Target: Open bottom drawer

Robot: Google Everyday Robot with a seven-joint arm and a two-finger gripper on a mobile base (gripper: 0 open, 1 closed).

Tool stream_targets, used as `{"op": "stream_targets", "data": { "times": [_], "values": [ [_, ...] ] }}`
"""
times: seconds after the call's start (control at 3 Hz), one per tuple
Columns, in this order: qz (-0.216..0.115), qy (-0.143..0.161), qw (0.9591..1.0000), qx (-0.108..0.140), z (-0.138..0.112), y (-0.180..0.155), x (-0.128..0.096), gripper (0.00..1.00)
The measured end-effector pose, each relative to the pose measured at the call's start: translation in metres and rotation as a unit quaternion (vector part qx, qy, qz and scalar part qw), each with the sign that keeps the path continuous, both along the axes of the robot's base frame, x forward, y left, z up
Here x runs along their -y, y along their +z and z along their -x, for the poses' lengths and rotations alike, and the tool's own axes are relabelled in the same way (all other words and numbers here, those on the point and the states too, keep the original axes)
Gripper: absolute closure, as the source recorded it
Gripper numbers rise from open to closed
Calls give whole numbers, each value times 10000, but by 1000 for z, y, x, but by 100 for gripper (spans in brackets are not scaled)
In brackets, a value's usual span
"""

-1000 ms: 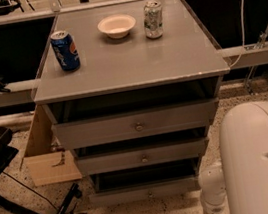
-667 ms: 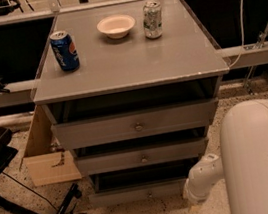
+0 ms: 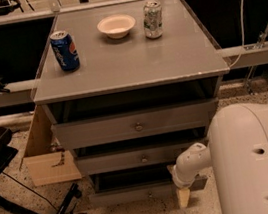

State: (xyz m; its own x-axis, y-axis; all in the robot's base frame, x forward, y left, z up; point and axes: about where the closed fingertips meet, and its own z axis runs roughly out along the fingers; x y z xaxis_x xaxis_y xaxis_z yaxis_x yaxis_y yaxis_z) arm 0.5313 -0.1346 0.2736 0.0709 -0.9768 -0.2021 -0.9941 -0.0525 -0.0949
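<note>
Standing on a speckled floor: grey flat-topped metal cabinet (image 3: 132, 63) with three knobbed drawers. The bottom drawer (image 3: 123, 196), the slimmest grey front with a small round knob, sits lowest, under two taller grey drawers (image 3: 102, 130). The white robot arm's gripper (image 3: 184, 195) hangs low at the right end of that front; the pincers are fully open, contact cannot be told. On the cabinet top: blue cola can (image 3: 65, 50) near the left edge, white round bowl (image 3: 116, 25) at the far edge, silver drinks can (image 3: 152, 19) beside it, toward the far right corner.
</note>
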Motion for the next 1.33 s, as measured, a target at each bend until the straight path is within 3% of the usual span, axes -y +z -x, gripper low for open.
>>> {"op": "stream_targets", "data": {
  "times": [0.33,0.67,1.33],
  "values": [
    [-15,40,10000,-27,1,-4,-4,0],
    [-111,313,9991,-254,3,-50,-27,0],
    [-84,532,9985,-141,-19,-84,-41,0]
  ]
}}
